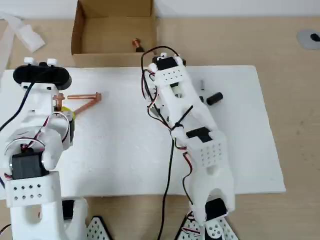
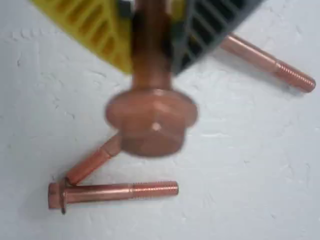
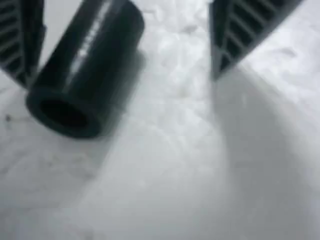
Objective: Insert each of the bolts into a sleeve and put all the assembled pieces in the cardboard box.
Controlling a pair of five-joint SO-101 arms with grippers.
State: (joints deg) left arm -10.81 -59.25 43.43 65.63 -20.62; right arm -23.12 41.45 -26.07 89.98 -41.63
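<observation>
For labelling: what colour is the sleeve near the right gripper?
Black; the sleeve shows best in the right wrist view.

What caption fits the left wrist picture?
The left claw grips a copper bolt above other bolts lying on the white mat.

You have open board point(image 1: 115, 145) between the arms. Two loose bolts point(image 1: 82, 96) lie just right of the left gripper point(image 1: 60, 104). The right arm point(image 1: 190, 110) crowds the near right corner of the cardboard box point(image 1: 77, 35).

High camera looking down over the surface point(image 1: 280, 45), wrist cameras close behind my left gripper point(image 2: 150, 30) and right gripper point(image 3: 127, 40), all sharing the white mat point(image 1: 125, 145) beneath.
</observation>
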